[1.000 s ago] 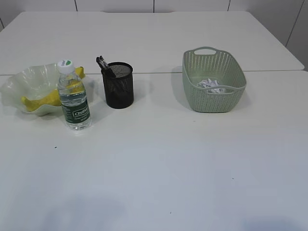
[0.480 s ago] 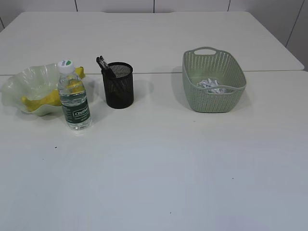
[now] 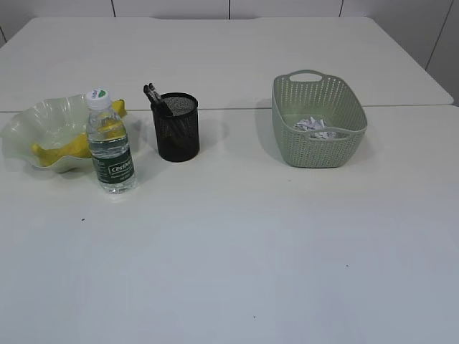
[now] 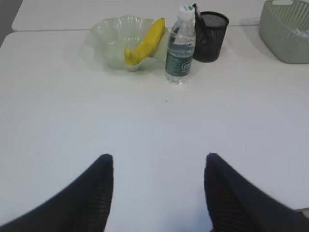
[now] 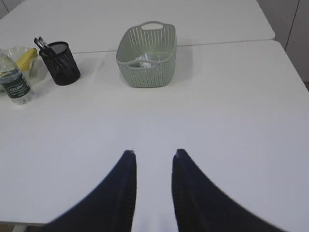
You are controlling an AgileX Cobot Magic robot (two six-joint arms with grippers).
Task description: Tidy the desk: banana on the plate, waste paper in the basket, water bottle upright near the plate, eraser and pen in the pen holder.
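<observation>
Nothing on the surface [image 3: 237, 251] has shifted since a second ago. Water bottle [image 3: 110, 142] stands upright just beside the plate [image 3: 21, 129] holding the banana [image 3: 61, 150]: light, smooth, likely slippery, best gripped mid-body. Pen [image 3: 154, 97] sits in the pen holder [image 3: 178, 126], paper [image 3: 312, 125] in the basket [image 3: 318, 120]. Left gripper [image 4: 157, 166] spread, right gripper [image 5: 153, 154] narrowly parted, both empty.

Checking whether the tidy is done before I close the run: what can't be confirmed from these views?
- Eraser: not visible; the dark mesh pen holder hides its inside in all views. Only pens stick out.
- Label text on the water bottle: too small.
- Banana: partly behind the bottle in the exterior view; left wrist view shows it on the plate.
- Waste paper: the basket wall covers its lower part.
</observation>
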